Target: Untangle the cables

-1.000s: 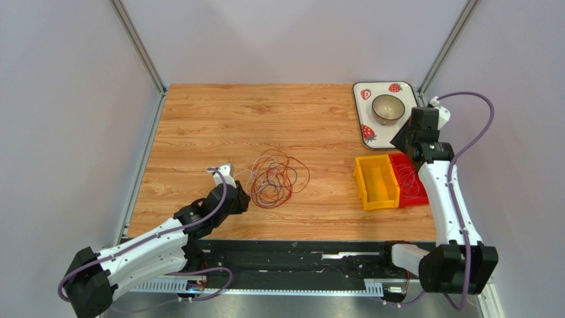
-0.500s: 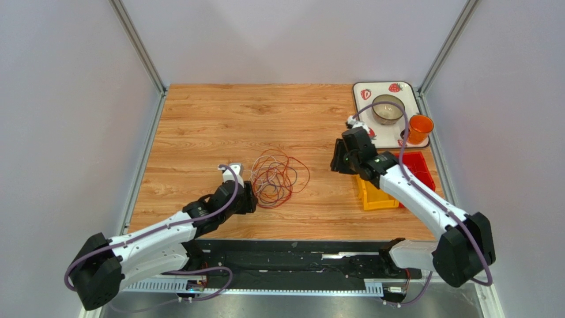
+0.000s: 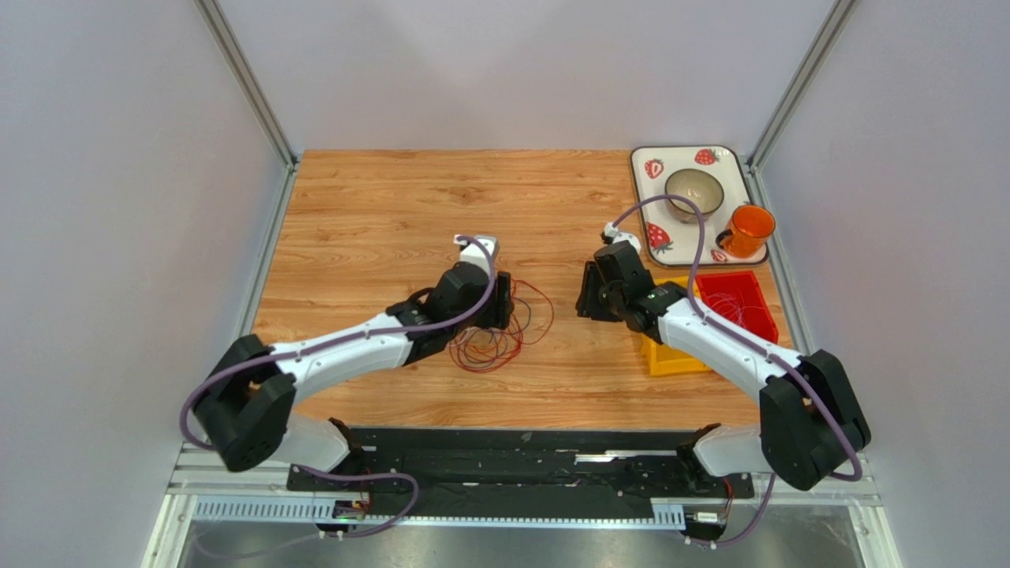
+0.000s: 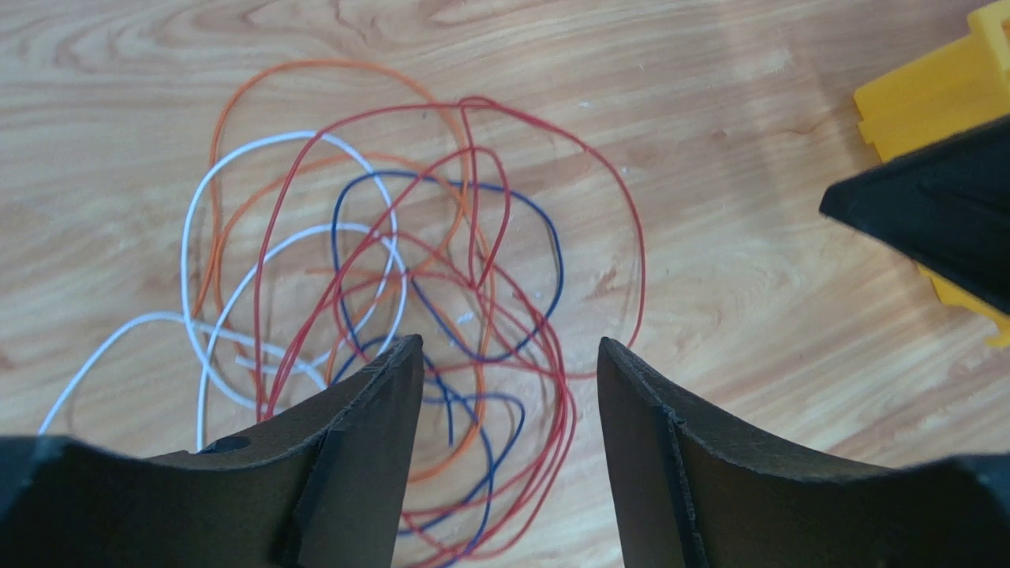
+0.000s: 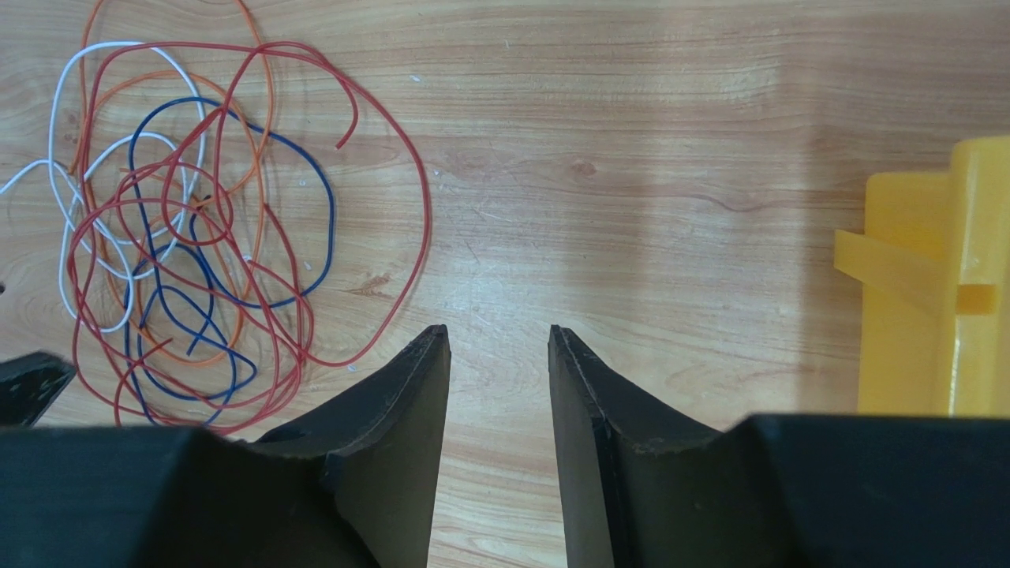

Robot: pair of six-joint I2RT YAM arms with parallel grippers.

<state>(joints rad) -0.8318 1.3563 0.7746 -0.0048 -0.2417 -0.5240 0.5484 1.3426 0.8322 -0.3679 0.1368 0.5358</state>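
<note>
The cables [image 3: 512, 327] lie in one tangled heap of thin red, orange, dark blue and white loops at the table's middle. My left gripper [image 3: 506, 303] hovers over the heap's left part, open and empty. In the left wrist view the loops [image 4: 403, 272] cross each other between and ahead of the open fingers [image 4: 510, 355]. My right gripper [image 3: 586, 297] is open and empty, just right of the heap. In the right wrist view the tangle [image 5: 202, 225] lies to the upper left and bare wood shows between the fingers [image 5: 498, 337].
A yellow bin [image 3: 667, 353] and a red bin [image 3: 737, 303] holding thin wire stand at the right. Behind them are a strawberry-patterned tray [image 3: 647, 178], a bowl [image 3: 694, 189] and an orange cup [image 3: 749, 227]. The yellow bin also shows in the right wrist view [image 5: 937, 296].
My left arm has reached forward and to the right, over the tangle. My right arm has swung left from above the tray to just right of the tangle.
</note>
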